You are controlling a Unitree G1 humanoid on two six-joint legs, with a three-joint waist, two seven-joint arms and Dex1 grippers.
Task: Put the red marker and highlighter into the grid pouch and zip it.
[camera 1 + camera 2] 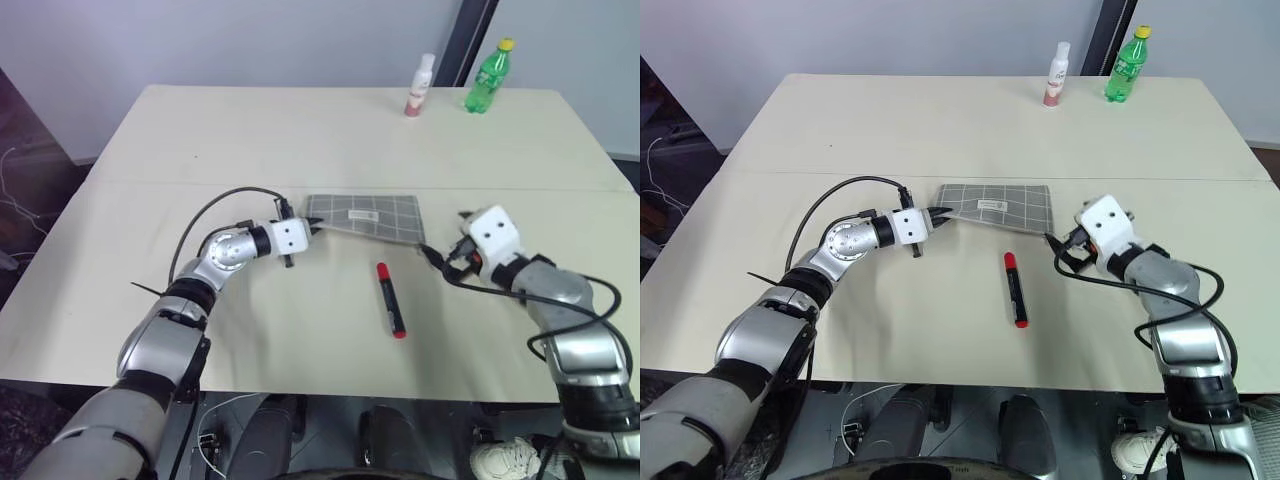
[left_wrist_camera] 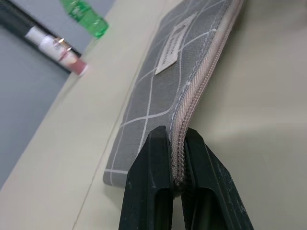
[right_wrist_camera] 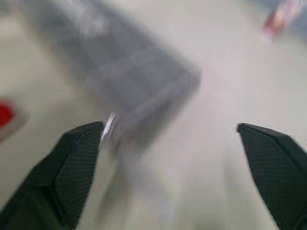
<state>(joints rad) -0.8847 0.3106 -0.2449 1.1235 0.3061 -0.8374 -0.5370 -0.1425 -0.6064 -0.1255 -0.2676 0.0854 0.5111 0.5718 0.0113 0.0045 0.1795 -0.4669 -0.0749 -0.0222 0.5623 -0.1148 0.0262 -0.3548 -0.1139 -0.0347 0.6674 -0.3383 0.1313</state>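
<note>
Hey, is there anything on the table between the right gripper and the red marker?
Nothing visible. The right gripper is open, just off the grid pouch's corner, and the red marker lies on bare table between the two arms. The left gripper is shut on the pouch's far end, away from that path.
</note>
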